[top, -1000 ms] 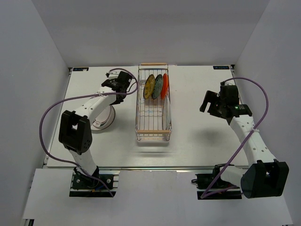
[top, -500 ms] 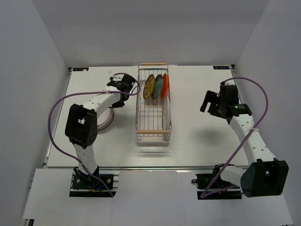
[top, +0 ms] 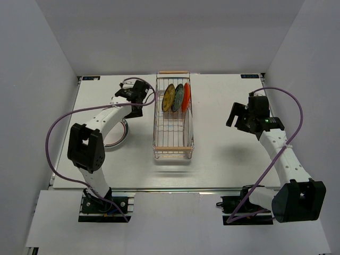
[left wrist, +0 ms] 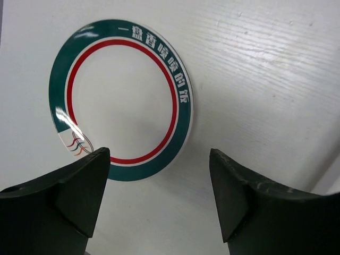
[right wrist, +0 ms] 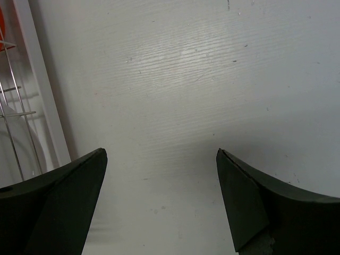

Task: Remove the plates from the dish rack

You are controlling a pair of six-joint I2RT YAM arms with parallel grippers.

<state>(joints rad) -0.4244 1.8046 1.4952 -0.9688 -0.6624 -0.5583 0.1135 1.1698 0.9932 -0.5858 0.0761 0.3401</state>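
Plates are split between two places. Three small ones stand on edge at the far end of the dish rack: a mustard-yellow plate, a grey-teal plate and an orange-red plate, side by side and leaning a little. Nearer in the same rack, a white plate stands on edge against the right wall. The rack sits mid-counter, a wooden handle at its near end and another at the far end.

Left of the rack, a ringed plate lies flat on the counter. It is white inside, with a thin red ring and a broad teal rim bearing white characters. In the top view the left forearm hides part of it.

The left pincer hangs over this plate's edge with its fingers spread wide, holding nothing. The right pincer is likewise spread and empty, over bare counter well to the right of the rack, whose wires show at the left edge of its wrist view.
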